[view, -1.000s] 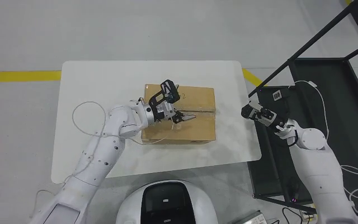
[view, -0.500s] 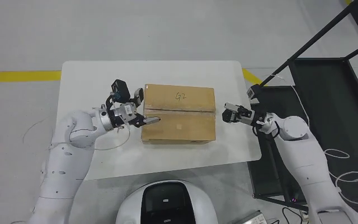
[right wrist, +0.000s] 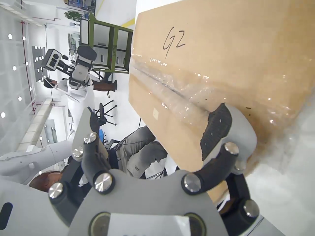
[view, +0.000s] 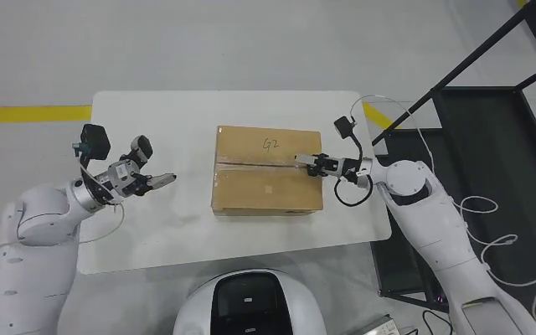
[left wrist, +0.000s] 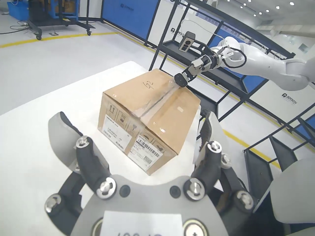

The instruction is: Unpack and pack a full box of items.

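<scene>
A shut cardboard box (view: 268,170) sealed with clear tape along its top seam (right wrist: 172,92) stands in the middle of the white table (view: 167,117). My left gripper (view: 155,178) hovers open over the table well to the left of the box, holding nothing; the box (left wrist: 147,114) lies ahead of its open fingers (left wrist: 61,126). My right gripper (view: 306,159) is open at the right end of the seam. One of its pads (right wrist: 216,128) rests on the tape at the box's top edge, and the other finger (right wrist: 86,128) is up in the air above the box.
A black metal rack (view: 469,167) stands right beside the table's right edge, behind my right arm. A white cable (view: 368,105) loops from the right wrist. A yellow line (view: 42,113) runs along the floor at the left.
My left gripper has drawn back from over the box to the table's left side. My right gripper has come from the rack side to the right end of the box's seam.
</scene>
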`<move>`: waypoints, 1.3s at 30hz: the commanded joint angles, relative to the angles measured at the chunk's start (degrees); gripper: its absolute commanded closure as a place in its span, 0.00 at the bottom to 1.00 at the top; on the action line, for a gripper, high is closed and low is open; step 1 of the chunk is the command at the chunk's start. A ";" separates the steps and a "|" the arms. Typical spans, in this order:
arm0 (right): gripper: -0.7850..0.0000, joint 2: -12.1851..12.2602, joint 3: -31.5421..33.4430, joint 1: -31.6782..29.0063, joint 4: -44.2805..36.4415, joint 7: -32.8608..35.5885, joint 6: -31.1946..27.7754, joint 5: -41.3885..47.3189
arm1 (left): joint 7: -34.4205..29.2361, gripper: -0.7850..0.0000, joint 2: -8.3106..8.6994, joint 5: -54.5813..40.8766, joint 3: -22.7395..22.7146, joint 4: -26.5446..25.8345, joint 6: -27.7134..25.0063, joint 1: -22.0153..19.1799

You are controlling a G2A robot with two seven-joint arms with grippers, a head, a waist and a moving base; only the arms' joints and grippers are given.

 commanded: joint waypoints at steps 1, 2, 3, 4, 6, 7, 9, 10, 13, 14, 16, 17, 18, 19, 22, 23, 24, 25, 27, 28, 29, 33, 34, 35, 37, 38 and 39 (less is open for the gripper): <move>0.00 0.13 0.68 -0.39 -0.36 0.64 0.24 0.77 | 1.24 0.00 0.81 -0.20 -1.35 0.26 0.00 1.20; 0.00 0.16 0.82 -0.40 -0.58 0.84 0.38 0.84 | 2.00 0.00 1.10 -0.20 -1.80 0.41 0.00 1.59; 0.00 0.17 0.79 -0.32 -0.99 1.09 0.71 0.78 | 2.72 0.00 1.38 -0.17 -2.09 0.59 0.00 1.92; 0.00 0.18 0.76 -0.20 -1.61 1.21 1.08 0.71 | 3.44 0.00 1.64 0.00 -2.36 0.80 0.00 2.17; 0.00 0.28 0.83 -0.19 -2.81 1.76 2.06 -0.17 | 4.76 0.00 2.09 0.94 -2.56 0.86 0.00 2.57; 0.00 0.43 1.20 -0.17 -3.46 1.90 2.77 -1.39 | 5.41 0.00 2.31 1.29 -2.53 0.90 0.00 2.78; 0.00 0.79 2.83 -0.93 -4.97 1.77 3.87 -2.41 | 6.58 0.00 2.77 1.93 -2.67 1.31 0.00 3.12; 0.00 0.99 3.82 -1.55 -5.74 1.96 4.23 -2.51 | 7.17 0.00 2.99 2.17 -2.69 1.56 0.00 3.26; 0.00 1.31 5.91 -3.50 -7.84 2.65 3.66 -0.41 | 8.95 0.00 3.65 2.54 -2.41 2.69 0.00 3.08; 0.00 1.31 6.18 -3.84 -8.09 3.02 3.13 1.14 | 9.50 0.00 3.86 2.51 -2.09 3.08 0.00 2.89; 0.00 1.20 5.62 -3.68 -8.24 3.19 2.59 2.06 | 10.47 0.00 4.31 2.64 -1.27 3.90 0.00 2.25; 0.00 1.01 4.57 -3.30 -8.20 3.51 2.18 2.94 | 10.92 0.00 4.53 2.93 -0.79 4.43 0.00 1.89; 0.00 0.74 3.31 -2.63 -7.65 4.07 1.79 4.71 | 11.40 0.00 4.76 3.29 -0.25 5.00 0.00 1.49; 0.00 0.46 2.04 -1.59 -6.65 4.21 1.75 5.76 | 11.75 0.00 5.00 3.85 0.38 5.53 0.00 1.07; 0.00 -0.69 -3.06 2.05 -4.00 4.05 1.15 7.90 | 13.46 0.00 5.81 4.92 2.11 6.81 0.00 0.01; 0.00 -1.14 -4.86 3.46 -2.96 3.54 1.01 7.91 | 14.17 0.00 6.14 5.26 2.41 7.24 0.00 -0.23; 0.00 -1.47 -6.13 4.37 -2.33 3.20 0.82 8.08 | 14.69 0.00 6.38 5.52 2.54 7.54 0.00 -0.34; 0.00 -2.17 -8.58 6.16 -0.74 2.52 0.52 8.85 | 16.07 0.00 6.86 6.10 2.45 8.34 0.00 -0.55; 0.00 -3.28 -12.07 8.77 1.58 1.35 0.00 9.71 | 18.66 0.00 7.58 6.76 1.99 9.77 0.00 -0.55; 0.00 -3.85 -13.66 9.98 2.78 0.79 -0.20 10.41 | 19.89 0.00 7.95 7.30 1.60 10.61 0.00 -0.48; 0.00 -4.43 -15.28 11.11 3.86 0.38 -0.37 10.94 | 21.04 0.00 8.32 8.18 1.11 11.46 0.00 -0.39; 0.00 -6.58 -20.70 15.11 7.68 -1.40 -1.46 11.75 | 25.79 0.00 9.67 9.75 0.01 13.87 0.00 0.63; 0.00 -7.08 -21.84 15.91 8.44 -1.75 -1.78 11.88 | 26.77 0.00 9.98 10.02 -0.10 14.31 0.00 0.86; 0.00 -7.58 -22.90 16.66 9.06 -2.12 -2.14 12.06 | 27.74 0.00 10.27 10.15 -0.04 14.63 0.00 1.13; 0.00 -8.52 -24.81 17.94 10.13 -2.49 -3.04 12.48 | 29.39 0.00 10.84 10.58 0.23 14.99 0.00 1.57; 0.00 -8.96 -25.65 18.51 10.68 -2.79 -3.37 12.64 | 30.10 0.00 11.12 10.87 0.46 15.07 0.00 1.71; 0.00 -9.42 -26.42 19.05 11.07 -3.15 -3.95 12.99 | 30.95 0.00 11.37 11.11 0.69 15.15 0.00 1.84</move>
